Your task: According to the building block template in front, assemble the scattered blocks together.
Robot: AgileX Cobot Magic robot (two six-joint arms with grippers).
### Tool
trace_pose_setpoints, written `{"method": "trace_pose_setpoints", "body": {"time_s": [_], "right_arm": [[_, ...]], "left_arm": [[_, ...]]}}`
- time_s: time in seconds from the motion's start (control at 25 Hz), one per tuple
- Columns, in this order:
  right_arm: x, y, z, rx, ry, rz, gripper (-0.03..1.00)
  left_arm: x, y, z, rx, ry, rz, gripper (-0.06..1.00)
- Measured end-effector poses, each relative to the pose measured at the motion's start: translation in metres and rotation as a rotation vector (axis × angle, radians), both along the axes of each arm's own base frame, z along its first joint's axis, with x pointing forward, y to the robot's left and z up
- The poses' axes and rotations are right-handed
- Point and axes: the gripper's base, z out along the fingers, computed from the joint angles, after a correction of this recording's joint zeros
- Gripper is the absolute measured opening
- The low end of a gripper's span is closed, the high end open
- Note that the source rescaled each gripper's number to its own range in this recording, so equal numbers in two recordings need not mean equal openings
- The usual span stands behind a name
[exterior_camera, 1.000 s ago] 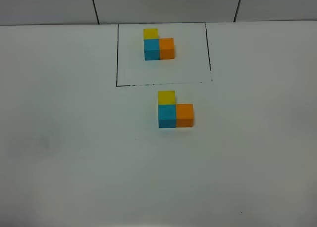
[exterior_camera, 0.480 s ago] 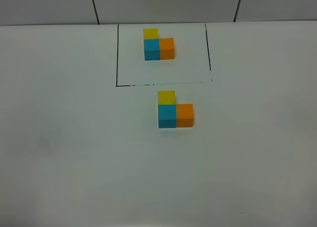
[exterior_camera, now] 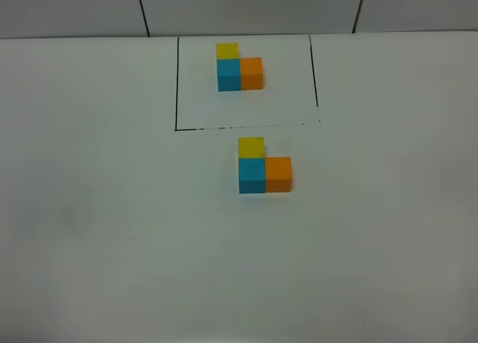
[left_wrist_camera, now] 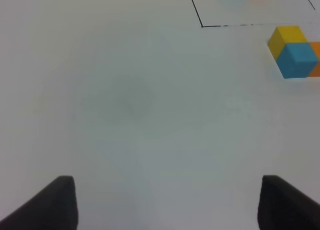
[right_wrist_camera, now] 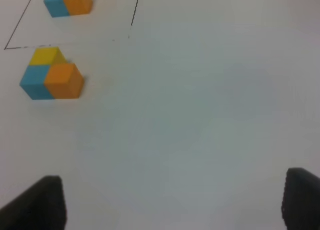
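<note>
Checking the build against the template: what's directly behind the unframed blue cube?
A yellow cube sits right behind the unframed blue cube, touching it; only its top shows in the overhead view. An orange cube adjoins on the right.

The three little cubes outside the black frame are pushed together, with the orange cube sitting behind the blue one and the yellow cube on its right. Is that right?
Not quite. The matte orange cube sits to the right of the light blue cube, and the yellow cube sits behind it, as the exterior high view shows. They are pushed together, outside the thin black drawn frame.
</note>
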Motion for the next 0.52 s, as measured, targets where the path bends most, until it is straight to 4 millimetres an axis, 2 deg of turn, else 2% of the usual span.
{"method": "trace_pose_setpoints", "body": {"time_s": [0.52], "right_arm": [[0.0000, 0.0000, 0.0000, 0.000, 0.000, 0.001, 0.85]], "left_arm": [[0.0000, 0.0000, 0.0000, 0.000, 0.000, 0.000, 0.59]]}}
